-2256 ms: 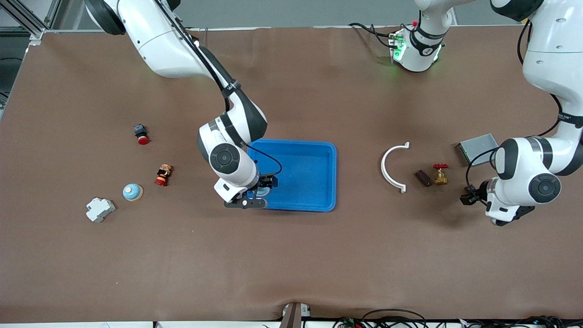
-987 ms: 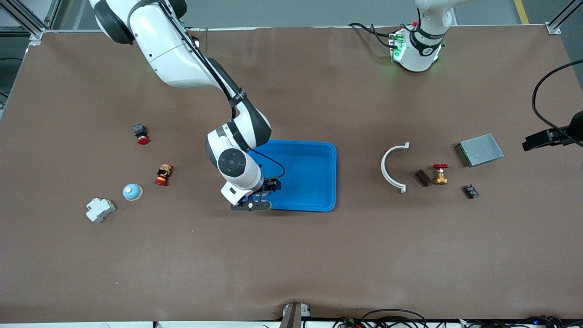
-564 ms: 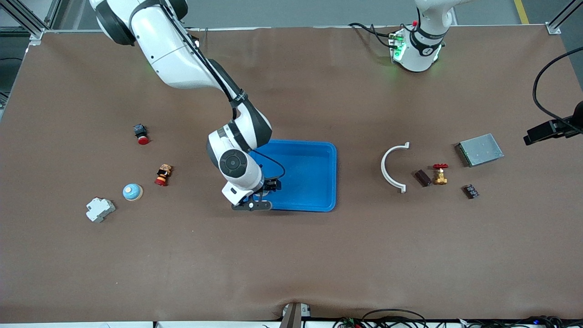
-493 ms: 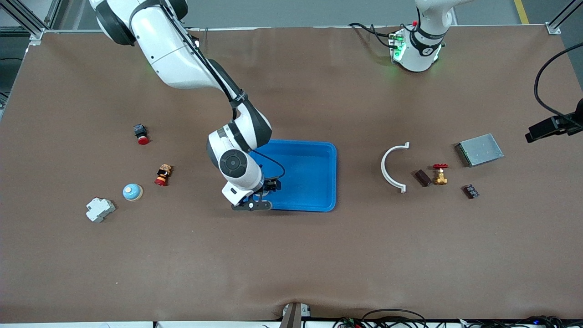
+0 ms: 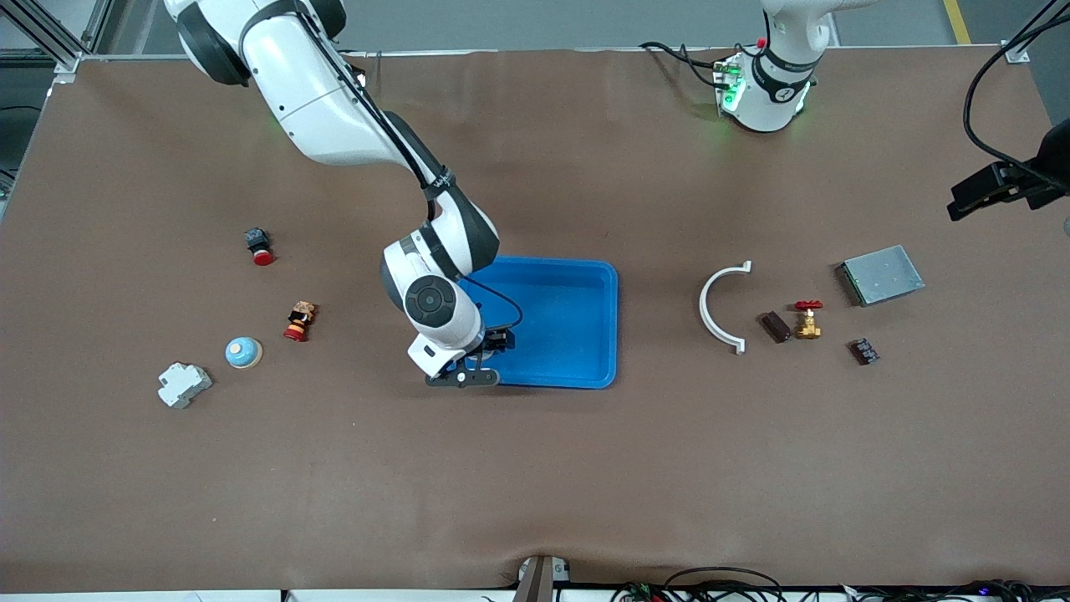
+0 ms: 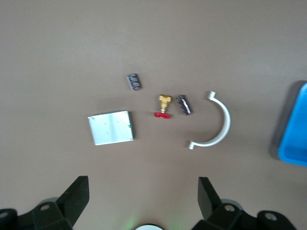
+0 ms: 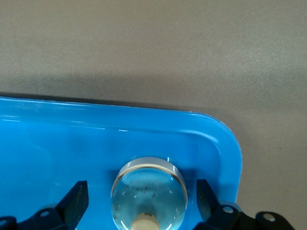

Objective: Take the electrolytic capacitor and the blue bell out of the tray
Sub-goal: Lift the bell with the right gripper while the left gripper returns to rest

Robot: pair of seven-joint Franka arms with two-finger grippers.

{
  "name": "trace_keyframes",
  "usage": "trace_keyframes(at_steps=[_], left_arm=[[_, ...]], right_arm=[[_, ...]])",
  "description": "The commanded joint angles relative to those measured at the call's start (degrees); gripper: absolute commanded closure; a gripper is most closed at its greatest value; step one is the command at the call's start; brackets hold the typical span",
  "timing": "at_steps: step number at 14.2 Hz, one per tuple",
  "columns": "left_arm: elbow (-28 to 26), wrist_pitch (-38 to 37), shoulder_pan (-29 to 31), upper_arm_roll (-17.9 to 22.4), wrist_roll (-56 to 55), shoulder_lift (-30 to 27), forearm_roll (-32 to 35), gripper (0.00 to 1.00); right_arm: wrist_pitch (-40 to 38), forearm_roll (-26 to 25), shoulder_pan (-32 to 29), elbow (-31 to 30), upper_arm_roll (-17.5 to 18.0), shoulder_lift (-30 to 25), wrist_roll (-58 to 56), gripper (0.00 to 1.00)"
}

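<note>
Four small things lie in the left part of the frame at the right arm's end of the table: a white breaker block (image 5: 184, 385), a blue dome with a pale knob (image 5: 243, 352), a red push button (image 5: 258, 247) higher in the frame, and a red and yellow figurine (image 5: 299, 321) just below mid-height. Toward the middle we see the right gripper (image 5: 468, 368) down in the blue tray (image 5: 577, 334), at its corner nearest the front camera. In the right wrist view the fingers (image 7: 76, 201) stand spread wide. The bell (image 7: 148, 194) sits on the tray floor between them, with a gap on each side. Past the tray, at mid-height, come a white half-ring clamp (image 5: 720, 308), a dark brown block (image 5: 775, 327), a brass valve with a red wheel (image 5: 807, 318), the small dark capacitor (image 5: 864, 350) lying on the table, and a grey metal plate (image 5: 883, 274) above it. At the upper edge of that end hangs the left gripper (image 6: 143, 201), high over the table, fingers wide apart and holding nothing.
</note>
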Motion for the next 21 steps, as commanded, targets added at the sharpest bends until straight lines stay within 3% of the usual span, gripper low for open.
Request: trace_keyframes(at_steps=[1,6,11,13,18,21], left_arm=[[-3.5,-0.1,-4.2,5.9,0.4,-3.8,-3.4,0.0],[-4.4,-0.1,-4.3,5.6,0.3,-5.0,-3.4,0.0],[-4.0,0.1,-4.7,3.4,0.5,-4.0,-3.2,0.0],[-2.0,0.6,-4.9,2.9,0.6,-2.7,-3.5,0.0],[-1.9,0.4,-4.5,-0.4,-0.6,-1.8,-3.7,0.0],[-1.9,-0.3,-4.2,-0.4,-0.6,-1.9,-3.7,0.0]], right_arm=[[0.2,-0.6,0.5,1.0,-0.5,1.1,-0.1,0.0],[0.9,-0.5,0.4,0.8,-0.5,1.4,-0.1,0.0],[1.0,-0.5,0.3,0.8,-0.5,1.7,-0.1,0.61],[0.9,-0.5,0.3,0.8,-0.5,1.7,-0.1,0.81],[-0.9,0.0,-0.2,0.9,-0.4,-0.4,0.0,0.84],[-9.8,0.3,-1.8,1.4,-0.6,-6.4,-0.8,0.84]])
